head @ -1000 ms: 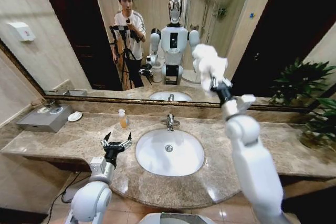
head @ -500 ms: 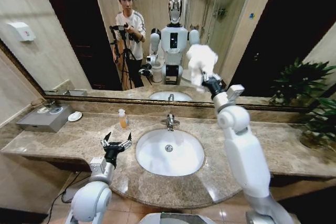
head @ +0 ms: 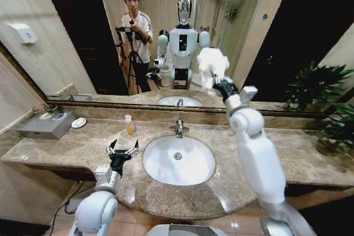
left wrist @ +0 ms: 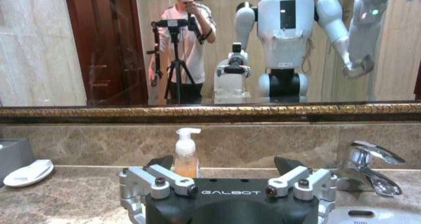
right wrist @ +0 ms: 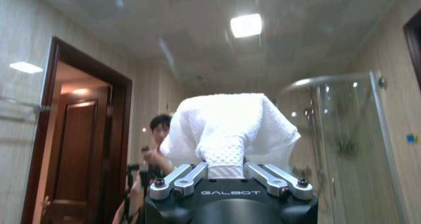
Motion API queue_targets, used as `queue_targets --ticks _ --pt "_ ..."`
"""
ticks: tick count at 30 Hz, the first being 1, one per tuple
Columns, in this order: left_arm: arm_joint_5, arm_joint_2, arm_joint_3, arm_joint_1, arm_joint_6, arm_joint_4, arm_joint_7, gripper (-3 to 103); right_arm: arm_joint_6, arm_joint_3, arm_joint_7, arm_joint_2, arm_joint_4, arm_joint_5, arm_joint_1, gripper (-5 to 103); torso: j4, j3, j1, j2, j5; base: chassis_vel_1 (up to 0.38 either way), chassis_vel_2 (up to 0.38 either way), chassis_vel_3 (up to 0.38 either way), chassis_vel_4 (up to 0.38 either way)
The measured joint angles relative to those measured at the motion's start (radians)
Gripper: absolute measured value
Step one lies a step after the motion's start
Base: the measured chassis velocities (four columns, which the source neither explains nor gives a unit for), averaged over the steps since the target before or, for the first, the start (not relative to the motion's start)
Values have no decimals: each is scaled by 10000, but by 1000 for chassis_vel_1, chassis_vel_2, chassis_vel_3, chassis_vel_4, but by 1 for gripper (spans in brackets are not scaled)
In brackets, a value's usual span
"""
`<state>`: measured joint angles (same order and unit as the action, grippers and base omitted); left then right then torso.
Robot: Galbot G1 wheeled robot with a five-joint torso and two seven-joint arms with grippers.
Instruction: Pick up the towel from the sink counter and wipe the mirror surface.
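While gripping towel [head: 212, 66], R gripper [head: 220, 85] pressing it to mirror [head: 66, 31], 1 o'clock of basin [head: 178, 160]; L gripper [head: 123, 150] hovering wide at 9.

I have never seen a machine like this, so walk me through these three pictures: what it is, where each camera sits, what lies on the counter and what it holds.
It is a wheeled robot with two arms, standing at a bathroom sink counter; its white body shows reflected in the mirror. One picture comes from its head, looking down at the counter. The other two come from cameras on its wrists. The right gripper is raised to the glass, shut on the white towel, which the right wrist view shows pinched between its fingers. The left gripper waits open, low over the counter beside the basin. On the counter stand a soap bottle, a tap, a soap dish and a grey box.
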<state>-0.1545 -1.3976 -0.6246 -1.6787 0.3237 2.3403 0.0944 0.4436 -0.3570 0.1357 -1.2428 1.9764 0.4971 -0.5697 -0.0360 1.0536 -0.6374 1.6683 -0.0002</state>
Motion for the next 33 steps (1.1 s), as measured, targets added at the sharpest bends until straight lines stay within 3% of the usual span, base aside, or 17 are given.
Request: queue_targets --ticks 15,28,33 --pt "0 0 0 0 0 0 0 100 -347 87 -464 -294 -399 -706 -1586 10 2 1 0 0 3 0 0 0 0" --pt "0 0 0 0 0 0 0 100 205 373 319 659 -300 558 1010 10 0 0 0 0 0 0 0 0 0" --pt "0 0 0 0 0 0 0 100 193 518 254 669 -600 493 790 10 1 0 0 0 0 0 0 0 0"
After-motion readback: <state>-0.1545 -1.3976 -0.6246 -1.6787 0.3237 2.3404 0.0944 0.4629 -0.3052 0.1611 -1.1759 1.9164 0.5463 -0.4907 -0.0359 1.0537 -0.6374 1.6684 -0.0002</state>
